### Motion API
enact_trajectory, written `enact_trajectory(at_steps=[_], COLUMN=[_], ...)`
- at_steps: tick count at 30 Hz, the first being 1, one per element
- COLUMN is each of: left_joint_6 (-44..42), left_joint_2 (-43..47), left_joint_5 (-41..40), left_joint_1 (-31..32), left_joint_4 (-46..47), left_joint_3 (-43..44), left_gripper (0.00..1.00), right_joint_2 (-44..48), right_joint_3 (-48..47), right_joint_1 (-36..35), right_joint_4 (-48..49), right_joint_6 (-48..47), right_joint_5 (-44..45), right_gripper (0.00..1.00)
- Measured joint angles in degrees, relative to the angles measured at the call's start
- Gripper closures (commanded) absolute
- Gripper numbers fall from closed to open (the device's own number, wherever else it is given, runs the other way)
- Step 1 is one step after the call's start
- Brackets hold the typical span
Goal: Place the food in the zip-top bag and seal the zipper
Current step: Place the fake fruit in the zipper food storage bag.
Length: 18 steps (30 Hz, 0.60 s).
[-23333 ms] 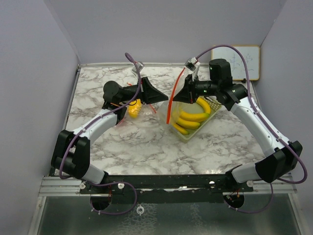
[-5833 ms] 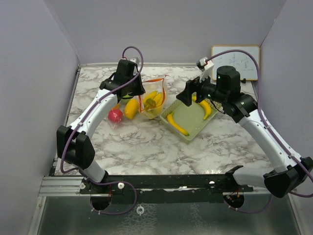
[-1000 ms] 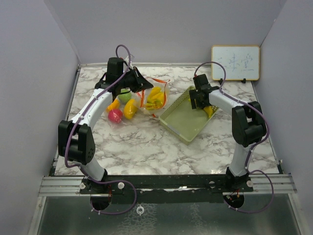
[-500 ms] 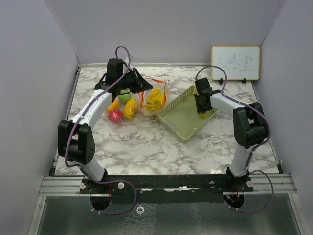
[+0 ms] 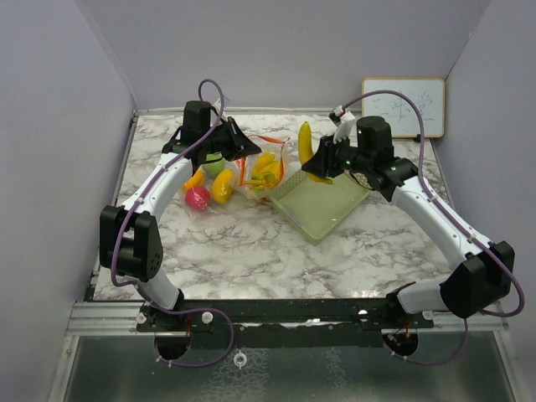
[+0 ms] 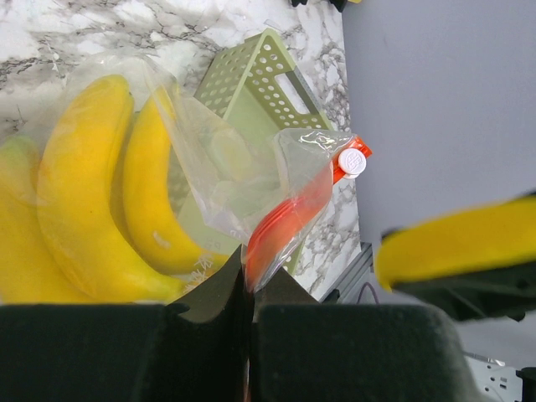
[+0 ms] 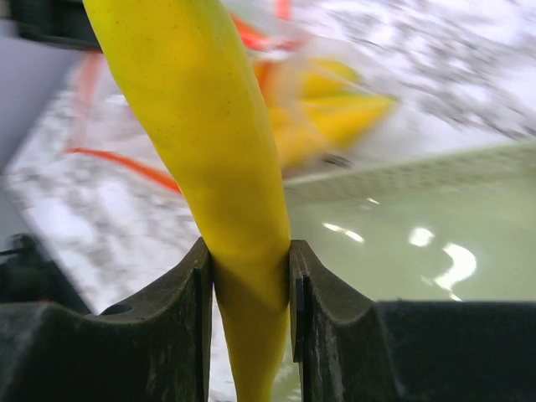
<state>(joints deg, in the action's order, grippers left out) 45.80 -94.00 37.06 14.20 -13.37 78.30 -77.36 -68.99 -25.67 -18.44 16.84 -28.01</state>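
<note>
**Counter [image 5: 251, 251], viewed from above and from both of my wrists.**

- **Left claw [image 6: 248, 278]:** pressed together, pinching the orange zipper strip [image 6: 280, 222] at the mouth of the zip-top bag [image 5: 266, 167]. The strip's white slider [image 6: 352, 162] sits just beyond my fingertips.
- **Bag:** it lies toward the far edge of the counter, left of the middle, its mouth turned toward the right edge. Several yellow bananas [image 6: 79, 201] lie side by side inside it, seen through the clear film.
- **Right claw [image 7: 249, 261]:** closed on the lower part of a single banana [image 5: 306, 142], one finger on each flank. I hold this fruit upright in the air, tip upward, above the far corner of the pale green mesh tray [image 5: 327, 209] and just beside the bag's mouth, not inside it.
- **Tray:** it rests flat near the middle of the counter, one corner turned toward the near edge, its perforated wall close to the bag.
- **Other fruit:** a green apple [image 5: 215, 165], an orange-yellow fruit [image 5: 223, 186], a red-pink ball fruit [image 5: 197, 198] and a small orange-yellow piece [image 5: 194, 178] cluster on the bag's left side, toward the left edge. Wrinkled clear film shows around them; whether it encloses them I cannot tell.
- **Whiteboard [image 5: 403, 107]:** it leans at the far right corner.
</note>
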Motion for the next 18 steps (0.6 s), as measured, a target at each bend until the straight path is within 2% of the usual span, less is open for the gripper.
enact_trajectory(at_steps=[5,10,18], left_joint_6=[-1.4,-3.5,-6.8], left_joint_2=[0.0,0.0,0.0], left_joint_5=[0.0,-0.7,-1.9], left_joint_1=[0.0,0.0,0.0], left_joint_4=[-0.3,-0.2,4.1], left_joint_3=[-0.6,-0.6,-3.5], left_gripper=[1.00,1.00,1.00], right_joint_2=[-2.9,-10.6,-12.7], right_joint_3=[1.0,-4.5,-6.9], right_joint_1=[-1.0,-1.0,-1.0], right_joint_4=[3.9,-1.2,-5.1], right_joint_6=[10.4,20.2,32.6], right_joint_5=[-8.6,-14.0,-21.8], right_gripper=[0.89,0.88,0.88])
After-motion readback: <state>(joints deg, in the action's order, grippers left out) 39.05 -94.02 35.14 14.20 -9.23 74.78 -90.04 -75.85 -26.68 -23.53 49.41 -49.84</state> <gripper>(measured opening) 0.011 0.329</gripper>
